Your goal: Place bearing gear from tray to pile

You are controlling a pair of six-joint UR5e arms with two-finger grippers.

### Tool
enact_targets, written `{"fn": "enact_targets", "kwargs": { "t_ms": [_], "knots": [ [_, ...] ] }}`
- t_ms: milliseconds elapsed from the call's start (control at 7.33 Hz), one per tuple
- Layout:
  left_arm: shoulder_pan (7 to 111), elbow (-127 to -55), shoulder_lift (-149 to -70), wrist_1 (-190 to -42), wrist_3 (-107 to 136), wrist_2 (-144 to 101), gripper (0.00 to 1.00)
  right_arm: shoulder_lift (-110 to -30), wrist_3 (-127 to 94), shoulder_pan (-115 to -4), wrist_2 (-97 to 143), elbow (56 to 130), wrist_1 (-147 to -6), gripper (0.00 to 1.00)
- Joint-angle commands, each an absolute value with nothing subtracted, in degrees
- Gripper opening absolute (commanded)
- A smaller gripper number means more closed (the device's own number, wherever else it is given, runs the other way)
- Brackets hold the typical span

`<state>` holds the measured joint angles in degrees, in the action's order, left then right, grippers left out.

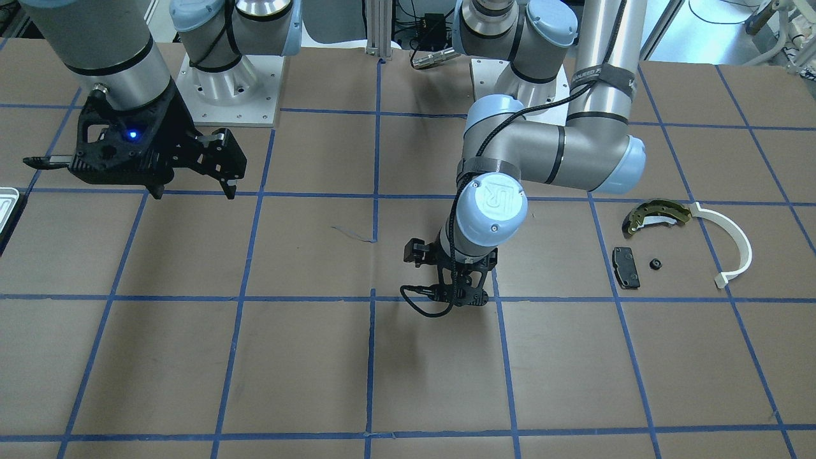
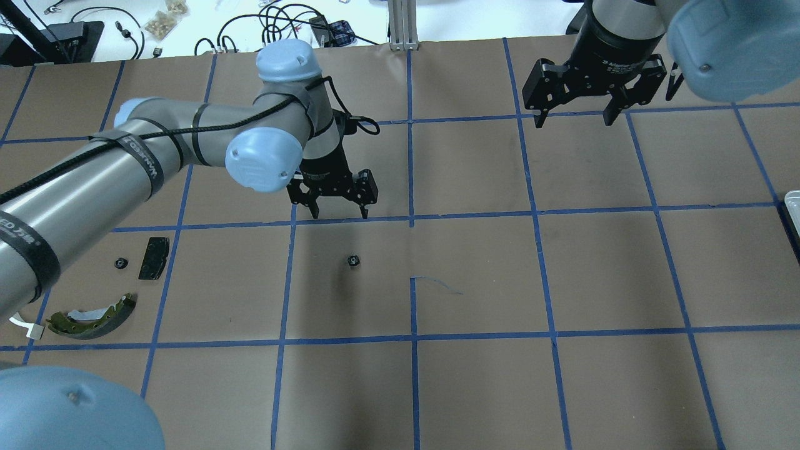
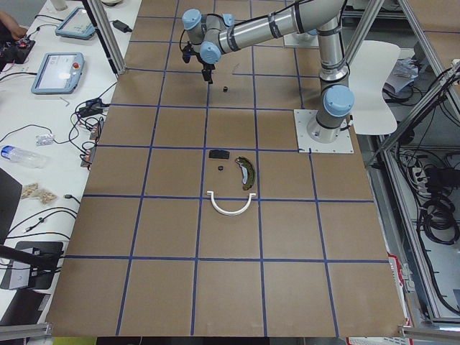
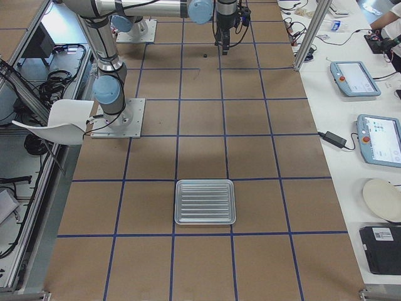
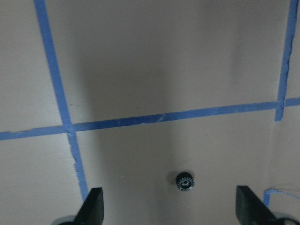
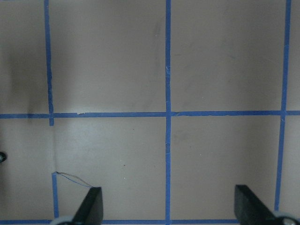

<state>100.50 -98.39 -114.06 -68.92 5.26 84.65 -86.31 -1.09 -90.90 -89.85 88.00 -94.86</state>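
The bearing gear [image 2: 354,260] lies alone on the bench [image 2: 475,387], with bare paper on every side. Just beyond the gear hangs the left gripper [image 2: 340,214], jaws spread wide with nothing between them. From the gear the bench is bare up to the black pad [image 2: 154,257]; the left arm [image 2: 187,140] spans above that stretch. The right gripper [image 2: 574,119] hangs well apart on the gear's other side.

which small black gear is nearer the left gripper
The lone gear mid-table, just before the open left gripper; the other gear lies beside the black pad.
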Motion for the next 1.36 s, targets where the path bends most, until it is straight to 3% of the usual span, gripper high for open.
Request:
{"fn": "enact_targets", "kwargs": {
  "t_ms": [0,136,273,545,1227],
  "knots": [
    [101.42,-105.27,-114.08,-61.01,6.42,84.2,1.0,-86.75,-1.31,-90.79,-92.02,88.15,-94.83,1.0],
    [101.51,-106.16,-114.17,-60.91,6.42,84.2,0.93,-86.4,-0.97,-90.79,-91.85,88.24,-94.92,1.0],
    [101.43,-106.69,-114.17,-60.91,6.42,84.11,0.76,-86.31,-0.62,-90.44,-91.93,88.24,-96.23,1.0],
    [101.43,-106.79,-114.26,-61.34,6.42,84.11,0.68,-86.4,-0.53,-90.44,-91.85,89.99,-97.9,1.0],
    [101.43,-107.84,-114.34,-61.53,6.42,84.2,0.67,-86.13,-1.41,-90.61,-91.93,89.3,-99.49,1.0]
  ]
}}
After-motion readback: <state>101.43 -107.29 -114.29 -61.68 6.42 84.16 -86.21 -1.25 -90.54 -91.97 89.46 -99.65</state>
